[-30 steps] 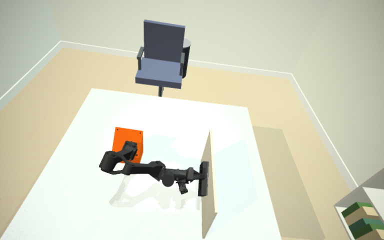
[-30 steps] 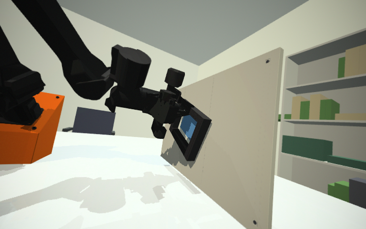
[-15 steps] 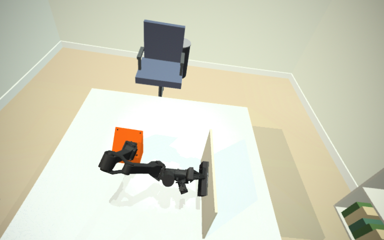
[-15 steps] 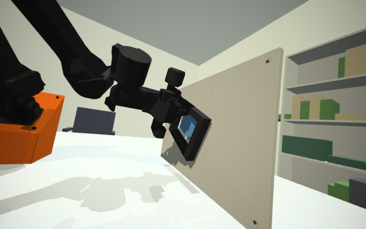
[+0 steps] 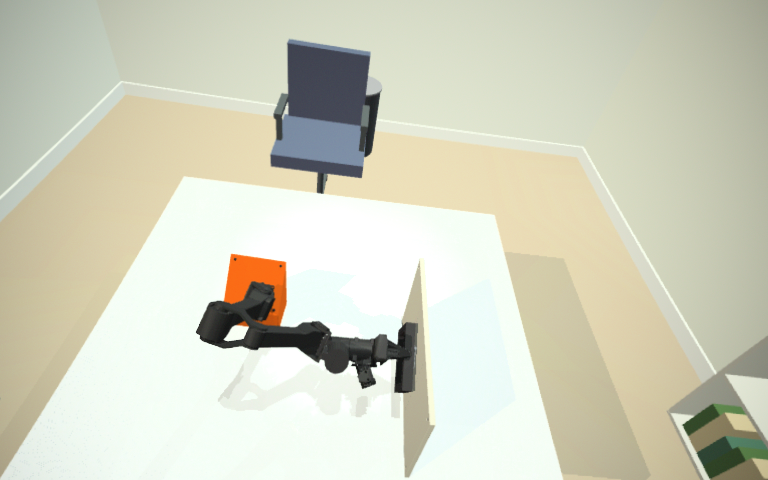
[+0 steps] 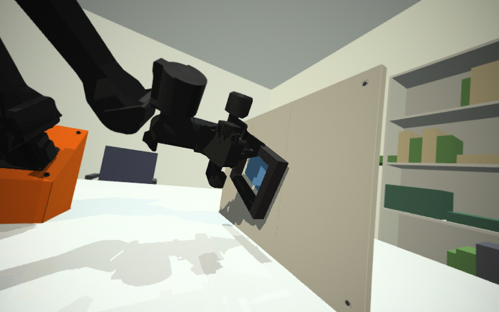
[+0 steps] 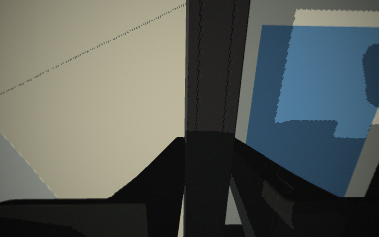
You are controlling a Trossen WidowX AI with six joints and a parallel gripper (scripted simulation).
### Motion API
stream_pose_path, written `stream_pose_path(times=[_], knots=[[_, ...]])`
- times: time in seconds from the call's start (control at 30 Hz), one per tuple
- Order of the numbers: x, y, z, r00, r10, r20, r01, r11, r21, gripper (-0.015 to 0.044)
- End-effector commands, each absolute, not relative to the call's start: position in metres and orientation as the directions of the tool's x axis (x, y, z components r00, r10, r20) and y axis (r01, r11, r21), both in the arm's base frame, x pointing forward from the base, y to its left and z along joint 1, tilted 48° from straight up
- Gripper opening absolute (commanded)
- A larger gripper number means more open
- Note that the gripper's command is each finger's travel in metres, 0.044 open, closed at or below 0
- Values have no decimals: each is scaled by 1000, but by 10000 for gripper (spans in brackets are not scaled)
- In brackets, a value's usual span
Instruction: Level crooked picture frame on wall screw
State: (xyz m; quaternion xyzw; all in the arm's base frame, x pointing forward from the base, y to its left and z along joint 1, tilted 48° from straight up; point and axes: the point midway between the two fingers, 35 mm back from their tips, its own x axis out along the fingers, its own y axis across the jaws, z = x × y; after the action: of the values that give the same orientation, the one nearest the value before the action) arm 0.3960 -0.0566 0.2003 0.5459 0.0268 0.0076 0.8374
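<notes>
Top: dark picture frame seen nearly edge-on, at the front of the beige board above the bench. Picture hidden from here.

Exterior: clearly crooked, lower rail dropping toward the near side, side rail off vertical. Thick, near-black border, blue picture inside. Partly covered by the tool.

Wrist: tool partly open, fingers clamped on one rail, one per side. Rail dark brown-black, straight-edged; beside it, pale grey mat and two-tone blue picture, lighter patch over darker.
</notes>
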Motion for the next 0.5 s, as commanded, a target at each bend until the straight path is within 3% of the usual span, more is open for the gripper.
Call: stream_pose_path(times=[0.0,0.47], knots=[[397,-55,204,998,48,-29,7,401,916,0],[397,-54,205,998,48,-29,7,401,916,0]])
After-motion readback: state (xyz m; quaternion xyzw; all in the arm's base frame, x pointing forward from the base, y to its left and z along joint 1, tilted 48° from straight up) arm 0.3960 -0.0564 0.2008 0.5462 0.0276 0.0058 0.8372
